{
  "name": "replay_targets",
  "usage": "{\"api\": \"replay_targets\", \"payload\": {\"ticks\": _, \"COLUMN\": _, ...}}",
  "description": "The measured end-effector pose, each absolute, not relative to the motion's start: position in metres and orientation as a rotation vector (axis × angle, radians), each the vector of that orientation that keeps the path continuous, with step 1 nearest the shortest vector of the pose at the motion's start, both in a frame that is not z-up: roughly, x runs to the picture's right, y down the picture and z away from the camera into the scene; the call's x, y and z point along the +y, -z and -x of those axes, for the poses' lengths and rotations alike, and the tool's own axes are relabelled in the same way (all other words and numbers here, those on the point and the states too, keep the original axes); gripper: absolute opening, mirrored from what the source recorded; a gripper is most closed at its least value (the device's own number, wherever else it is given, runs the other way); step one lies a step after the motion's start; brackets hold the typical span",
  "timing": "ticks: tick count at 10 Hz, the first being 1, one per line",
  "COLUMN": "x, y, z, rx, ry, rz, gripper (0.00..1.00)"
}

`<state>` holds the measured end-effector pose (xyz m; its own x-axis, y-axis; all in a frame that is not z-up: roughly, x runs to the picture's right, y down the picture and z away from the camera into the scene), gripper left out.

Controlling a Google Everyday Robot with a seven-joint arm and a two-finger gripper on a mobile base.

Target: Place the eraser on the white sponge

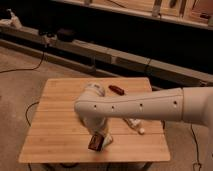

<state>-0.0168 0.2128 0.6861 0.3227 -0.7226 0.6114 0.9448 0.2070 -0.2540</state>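
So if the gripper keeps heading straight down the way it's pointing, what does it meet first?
Most likely the white sponge, beside and partly under the eraser that the gripper holds shut; depth is hard to judge, so the wooden table is possible.

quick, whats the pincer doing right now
Pincer: shut on the eraser, low over the front of the wooden table, right by the white sponge.

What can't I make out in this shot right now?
- Gripper: fingers hidden behind the arm and the eraser, camera view.
- White sponge: mostly covered by the eraser and wrist; contact unclear.
- White item beside the arm: mostly blocked by the forearm.
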Motion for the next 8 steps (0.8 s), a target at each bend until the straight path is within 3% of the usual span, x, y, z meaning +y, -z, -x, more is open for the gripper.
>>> {"api": "replay_targets", "payload": {"ticks": 8, "x": 0.217, "y": -0.698, "z": -0.007, "rx": -0.441, "ry": 1.135, "rz": 0.711, "gripper": 0.00}}
